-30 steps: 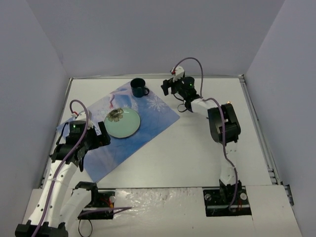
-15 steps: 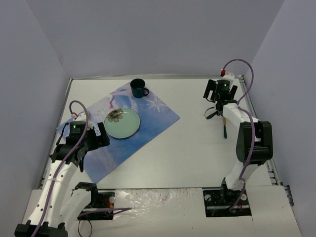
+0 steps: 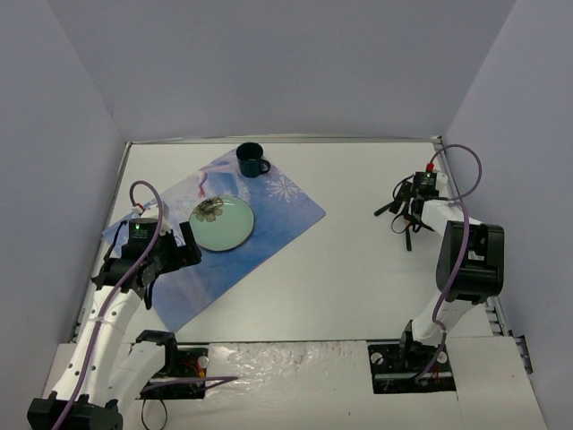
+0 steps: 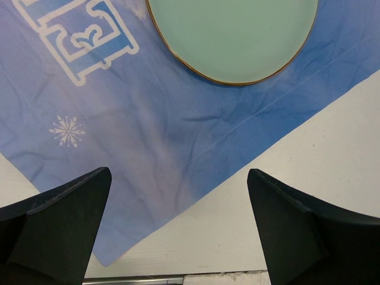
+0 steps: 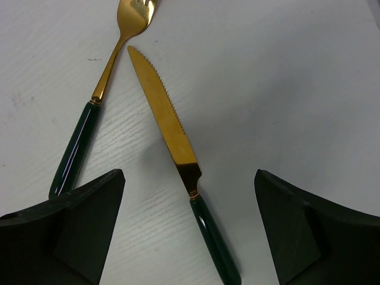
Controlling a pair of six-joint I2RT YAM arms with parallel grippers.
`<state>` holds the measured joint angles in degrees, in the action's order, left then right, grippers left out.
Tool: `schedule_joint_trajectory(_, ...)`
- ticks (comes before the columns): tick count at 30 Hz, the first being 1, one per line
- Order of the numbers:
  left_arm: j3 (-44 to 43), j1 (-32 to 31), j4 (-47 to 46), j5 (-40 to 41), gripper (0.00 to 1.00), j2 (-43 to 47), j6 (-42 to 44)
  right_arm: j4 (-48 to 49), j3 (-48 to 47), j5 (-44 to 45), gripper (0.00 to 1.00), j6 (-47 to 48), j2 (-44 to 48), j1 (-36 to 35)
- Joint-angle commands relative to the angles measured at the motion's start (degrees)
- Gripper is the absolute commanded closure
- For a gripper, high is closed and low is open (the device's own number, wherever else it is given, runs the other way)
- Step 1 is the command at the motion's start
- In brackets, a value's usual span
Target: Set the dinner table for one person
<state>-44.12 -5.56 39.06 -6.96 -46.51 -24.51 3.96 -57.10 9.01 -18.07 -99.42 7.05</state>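
Fetching cutlery: the right gripper [image 5: 189,173], jaws wide, hung over the gold, green-handled serrated knife [image 5: 163,119] mid-frame; next it needed closing to grasp. The left gripper [image 4: 179,171] was wide too.

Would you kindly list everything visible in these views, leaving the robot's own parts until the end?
dinner table: one, white, beneath everything
placemat: one, blue with snowflake print, lying askew on the table's left half
plate: one, pale green with a gold rim, on the placemat
mug: one, dark, at the placemat's far corner
fork: one, gold with a dark green handle, on bare table at the right
knife: one, gold with a dark green handle, beside the fork
left gripper: one, black, open above the placemat's near edge
right gripper: one, black, open above the knife and fork
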Motion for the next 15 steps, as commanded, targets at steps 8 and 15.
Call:
schedule_joint_trajectory(8, -1.07, -0.15, -2.29, -1.25, 0.03, 0.13, -0.29, -3.14, 4.28, -5.99, 0.25, 0.22, 3.51, -0.35)
schedule_joint_trajectory(15, -0.97, -0.20, -2.70, -2.51, 0.03, 0.23, -0.12, -3.70, 7.40, -6.94, 0.37, 2.62, 5.90, -0.28)
